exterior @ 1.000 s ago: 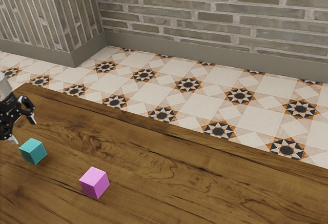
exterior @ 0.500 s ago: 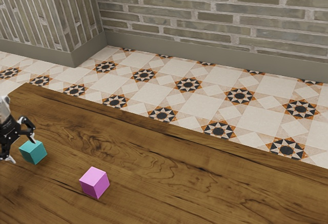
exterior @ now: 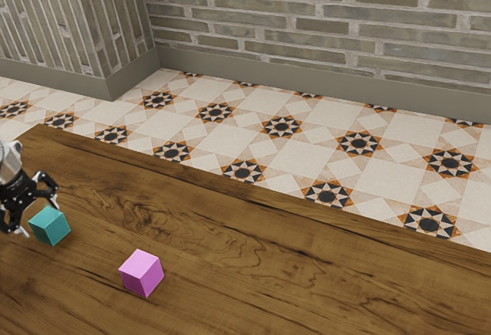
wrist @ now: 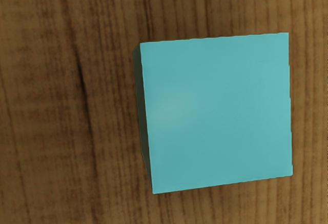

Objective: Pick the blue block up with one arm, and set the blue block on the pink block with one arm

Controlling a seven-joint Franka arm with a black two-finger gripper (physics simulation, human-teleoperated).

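The blue block sits on the table, apart from the pink block. The gripper hangs low at it with jaws spread, holding nothing. The block seems light, stiff and smooth, so I would pinch two opposite flat sides near their middle.

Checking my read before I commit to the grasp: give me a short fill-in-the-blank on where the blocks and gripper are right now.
1. The block closest to the gripper is the ____ one.
2. In the exterior view, the pink block lies to the ____ of the blue block.
3. Both blocks sit directly on the ____, not stacked.
Missing words: blue; right; table.
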